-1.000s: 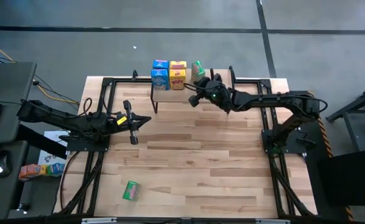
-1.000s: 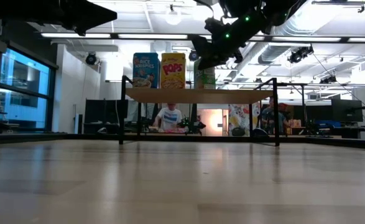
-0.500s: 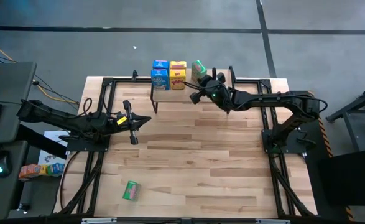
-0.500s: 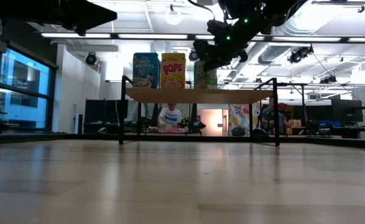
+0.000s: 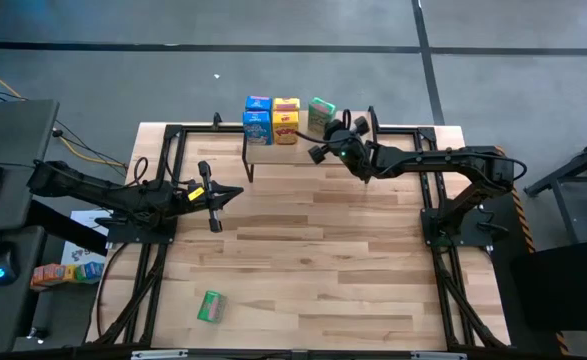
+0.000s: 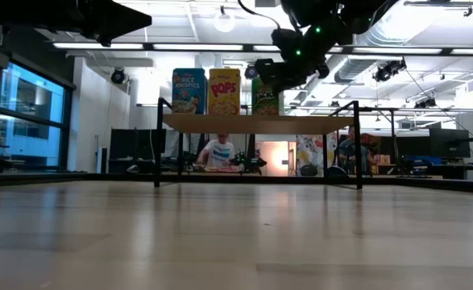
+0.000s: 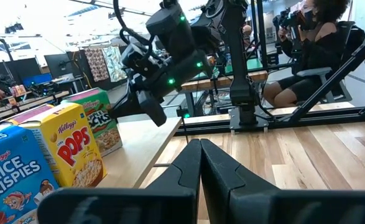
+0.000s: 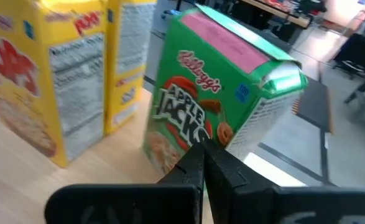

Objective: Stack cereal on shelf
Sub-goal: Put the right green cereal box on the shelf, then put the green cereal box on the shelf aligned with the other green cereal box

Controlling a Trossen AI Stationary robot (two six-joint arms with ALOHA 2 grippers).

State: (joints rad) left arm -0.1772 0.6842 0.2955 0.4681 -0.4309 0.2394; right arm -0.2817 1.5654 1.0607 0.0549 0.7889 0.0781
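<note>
While shut, right tool (image 5: 322,140) empty, nearing green box (image 5: 320,115)

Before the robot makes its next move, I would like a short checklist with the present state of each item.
1. Green Apple Jacks cardboard box stands on the light wood shelf: ok, but in the right wrist view it looks tilted.
2. Right gripper shut, holding nothing, beside that box: ok.
3. Blue Rice Krispies boxes and yellow Pops boxes upright on the shelf: ok.
4. Second green box on the shelf: not ok, it lies on the butcher-block tabletop near the front edge.
5. Left gripper shut and empty over the tabletop: ok.
</note>
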